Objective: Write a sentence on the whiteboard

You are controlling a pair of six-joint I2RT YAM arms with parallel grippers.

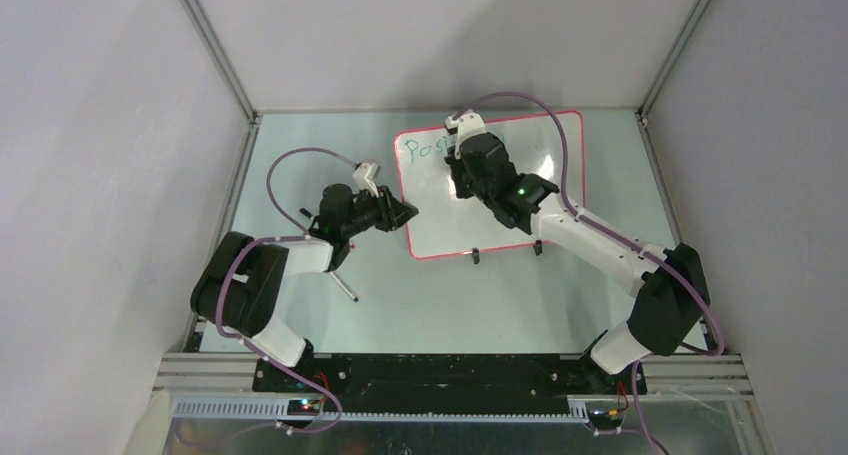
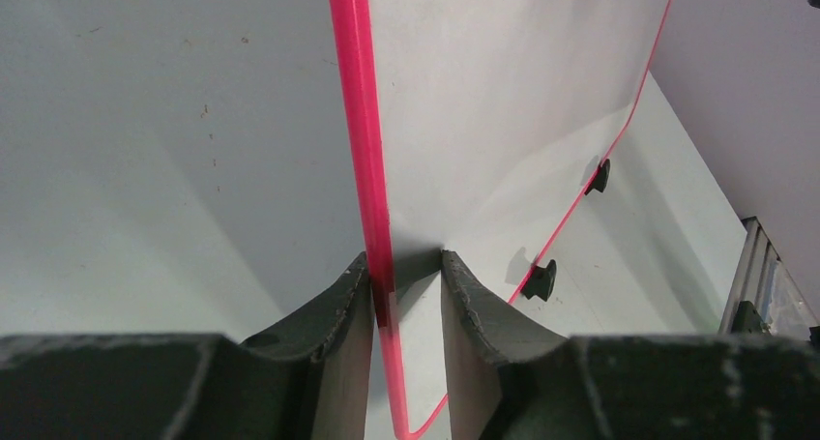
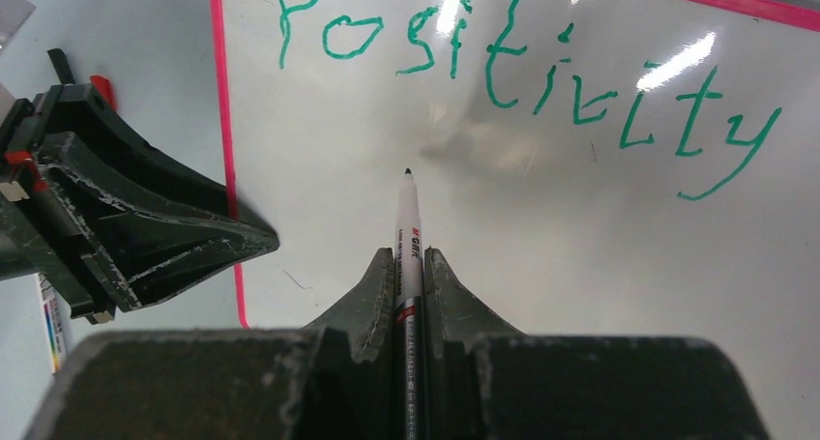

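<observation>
While the glossy white, red-rimmed rectangular whiteboard [image 1: 440,225] lies toward 12 o'clock on the pale table [image 1: 430,295], its 8 o'clock edge is straddled by the left gripper [image 2: 406,266]; whether it is clamped cannot be told. A thin white marker pen [image 3: 409,227] is pinched by the right gripper [image 3: 409,256], at 6 o'clock from the green handwritten sentence [image 3: 503,73], "Positivity".
</observation>
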